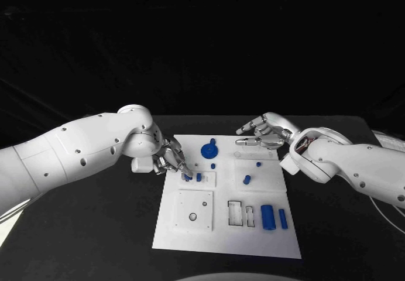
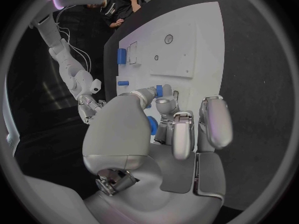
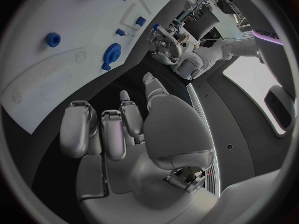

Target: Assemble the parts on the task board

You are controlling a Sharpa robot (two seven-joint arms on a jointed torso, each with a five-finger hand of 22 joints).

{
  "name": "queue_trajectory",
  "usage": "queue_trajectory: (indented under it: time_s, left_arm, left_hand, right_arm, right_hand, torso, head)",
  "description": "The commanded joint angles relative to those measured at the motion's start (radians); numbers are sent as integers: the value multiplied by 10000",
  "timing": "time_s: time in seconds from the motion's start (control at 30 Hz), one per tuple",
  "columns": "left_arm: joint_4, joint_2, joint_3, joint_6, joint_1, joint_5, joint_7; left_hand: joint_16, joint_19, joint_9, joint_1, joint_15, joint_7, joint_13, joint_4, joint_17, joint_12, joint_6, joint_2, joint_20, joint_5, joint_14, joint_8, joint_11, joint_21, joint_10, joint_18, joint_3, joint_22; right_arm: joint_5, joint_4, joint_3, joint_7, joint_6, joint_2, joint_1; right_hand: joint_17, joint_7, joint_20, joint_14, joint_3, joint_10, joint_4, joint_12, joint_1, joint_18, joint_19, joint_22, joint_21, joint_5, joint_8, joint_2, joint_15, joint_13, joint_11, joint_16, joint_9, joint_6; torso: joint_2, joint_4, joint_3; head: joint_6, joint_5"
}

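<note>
The white task board (image 1: 221, 234) lies in the middle of the black table. My left hand (image 1: 169, 159) hovers over its far left part and pinches a small blue part (image 2: 152, 125) between thumb and fingers. Beside its fingertips a small blue peg (image 1: 199, 176) stands in the board. My right hand (image 1: 263, 133) hovers over the board's far right corner, its fingers loosely bent and holding nothing. A round blue part with a handle (image 1: 208, 151) lies between the hands. In the right wrist view, the right hand (image 3: 118, 129) sits above the table beside the board (image 3: 37, 99).
Two small blue pieces (image 1: 246, 180) (image 1: 257, 164) sit mid-board. A blue cylinder (image 1: 267, 216) and a blue bar (image 1: 282, 219) lie near the board's near right corner, beside two rectangular slots (image 1: 242, 214). A square plate with holes (image 1: 195, 211) is at the near left.
</note>
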Motion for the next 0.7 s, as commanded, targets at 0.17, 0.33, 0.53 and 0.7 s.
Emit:
queue_trajectory:
  time_s: [0.17, 0.33, 0.53, 0.7]
  left_arm:
    - [-426, 578, -66, 228, 20, -2638, -360]
    - [-514, 817, -111, 45, 10, -3408, -102]
    - [-643, 1061, -174, 278, -6, -3754, 35]
    - [-738, 1187, -206, 498, -30, -3820, 90]
  left_hand:
    - [30, 403, 45, -119, 55, 52, 52, -1747, 2634, 27, 0, 32, 84, 438, 1050, -26, 73, 121, 73, -184, 1544, 855]
    - [30, 439, 75, -218, 54, 48, 139, -1897, 2634, 101, 35, -32, 86, 627, 1050, -9, 67, 253, 138, -210, 1629, 950]
    - [30, 454, 87, -273, 55, 44, 206, -1985, 2634, 156, 67, -81, 88, 738, 1050, -7, 63, 313, 185, -223, 1660, 995]
    - [30, 467, 91, -307, 57, 42, 226, -2031, 2634, 174, 89, -103, 91, 793, 1050, -11, 62, 371, 206, -236, 1672, 1037]
  right_arm:
    - [19, -13, 0, 260, -241, 74, -9]
    - [36, -12, 1, 313, -349, 91, -9]
    - [42, -5, 1, 339, -388, 118, -9]
    - [43, -3, 1, 342, -377, 130, -9]
  right_hand:
    - [1033, -46, 3, 669, -47, -91, 11, -43, -10, 68, -30, -17, -51, 47, 29, 77, 41, 703, -1, -62, 16, -14]
    - [1017, -47, 3, 665, -45, -104, 4, -64, 6, 71, -36, -34, -63, 90, 29, 92, 41, 688, -1, -74, 17, -13]
    - [1014, -46, 3, 664, -48, -116, 0, -82, 16, 72, -39, -40, -68, 142, 28, 100, 41, 676, -2, -79, 16, -15]
    - [1022, -46, 3, 666, -49, -114, -1, -74, 19, 71, -37, -35, -67, 162, 27, 103, 41, 679, -1, -75, 16, -17]
  torso:
    - [30, -20, -13]
    - [23, 0, -12]
    - [24, -5, -10]
    - [22, -7, -8]
  head:
    - [-13, 30]
    - [-51, 19]
    - [-75, 33]
    - [-108, 32]
